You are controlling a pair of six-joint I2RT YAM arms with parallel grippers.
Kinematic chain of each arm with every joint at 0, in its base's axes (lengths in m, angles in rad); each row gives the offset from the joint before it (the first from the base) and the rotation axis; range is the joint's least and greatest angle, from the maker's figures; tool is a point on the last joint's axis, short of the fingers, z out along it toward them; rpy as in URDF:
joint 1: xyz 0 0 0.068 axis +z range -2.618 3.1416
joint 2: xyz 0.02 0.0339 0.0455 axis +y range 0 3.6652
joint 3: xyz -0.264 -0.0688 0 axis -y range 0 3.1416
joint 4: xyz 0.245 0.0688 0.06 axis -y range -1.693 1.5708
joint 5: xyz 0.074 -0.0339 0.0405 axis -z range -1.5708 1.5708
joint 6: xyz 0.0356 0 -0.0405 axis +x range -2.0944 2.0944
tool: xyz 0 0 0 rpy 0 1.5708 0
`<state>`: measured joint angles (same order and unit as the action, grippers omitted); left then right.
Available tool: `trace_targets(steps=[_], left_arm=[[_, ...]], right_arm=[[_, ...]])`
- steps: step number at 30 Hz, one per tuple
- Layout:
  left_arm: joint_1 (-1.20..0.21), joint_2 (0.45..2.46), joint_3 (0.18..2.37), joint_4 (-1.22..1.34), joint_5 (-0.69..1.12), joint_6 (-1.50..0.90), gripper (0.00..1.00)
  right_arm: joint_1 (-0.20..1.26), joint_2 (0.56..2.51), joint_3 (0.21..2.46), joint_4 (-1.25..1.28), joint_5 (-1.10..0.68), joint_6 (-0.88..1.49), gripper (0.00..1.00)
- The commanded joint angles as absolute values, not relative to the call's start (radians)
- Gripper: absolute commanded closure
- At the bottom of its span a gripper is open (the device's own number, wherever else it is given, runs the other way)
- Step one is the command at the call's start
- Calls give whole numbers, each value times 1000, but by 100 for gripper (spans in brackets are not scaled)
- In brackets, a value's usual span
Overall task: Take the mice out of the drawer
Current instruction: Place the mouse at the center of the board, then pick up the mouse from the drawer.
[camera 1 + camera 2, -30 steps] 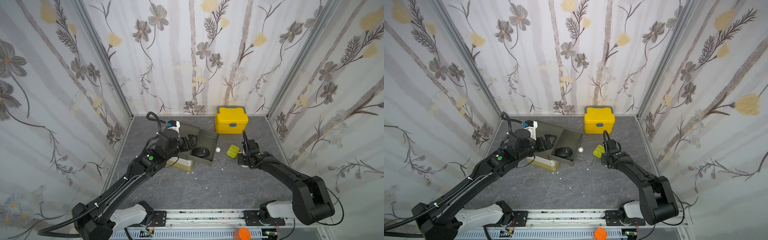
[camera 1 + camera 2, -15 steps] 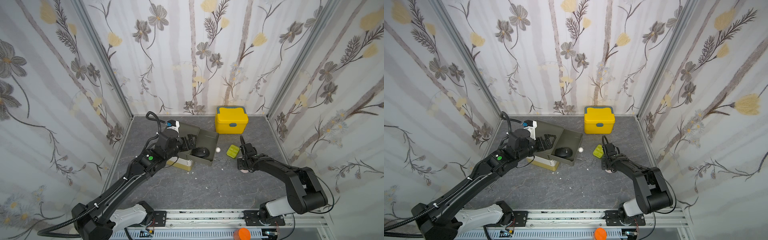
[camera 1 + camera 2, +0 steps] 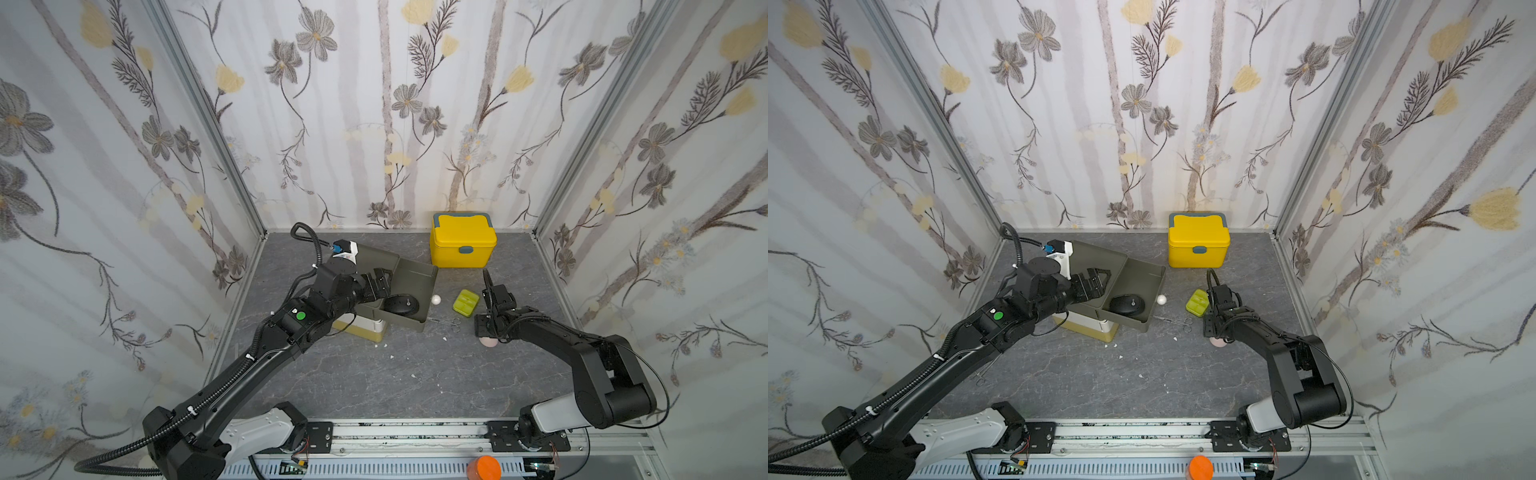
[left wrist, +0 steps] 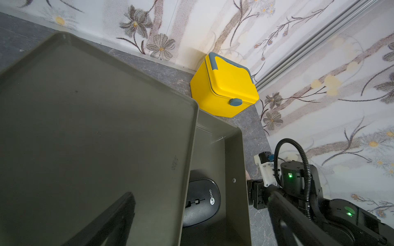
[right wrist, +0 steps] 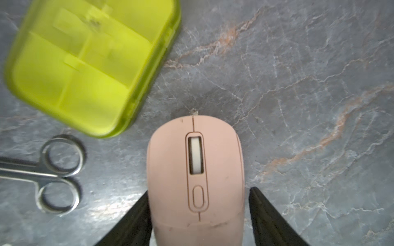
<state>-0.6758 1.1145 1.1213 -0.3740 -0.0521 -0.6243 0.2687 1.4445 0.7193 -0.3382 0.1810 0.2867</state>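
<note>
I've got the right gripper [image 5: 199, 190] parted, the pink mouse [image 5: 221, 159] on the table [image 5: 298, 85] between its jaws, a gap beside one finger [image 5: 266, 213]. The left gripper [image 3: 380, 284] stands wide open, the black mouse [image 3: 401, 304] in the drawer [image 3: 415, 274] just ahead of it.

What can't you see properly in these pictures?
- Pink mouse: in both top views, mostly under the right gripper.
- Black mouse: left wrist view, partly behind the cabinet top.
- Drawer, its back: top views, under that top.
- Scissors: right wrist view, blades cut off by the edge.
</note>
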Motion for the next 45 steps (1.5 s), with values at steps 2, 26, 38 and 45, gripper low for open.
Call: trace_targets(steps=[2,26,38,45], left_arm=[[-672,1118,1149,-374,-79,-604,0],[-615,939,1040,-475,-114,-694,0],[-612,878,971,-476,-90,-724,0],[-607,871,956,-476,-82,-725,0]], right_arm=[[269,1373,781,-375,157,290,27],[719,1369,1379,-663,-176,-164,20],[730,1563,1539,-752,-202,-387,19],[730,1656,1575,-789,-223,-429,19]])
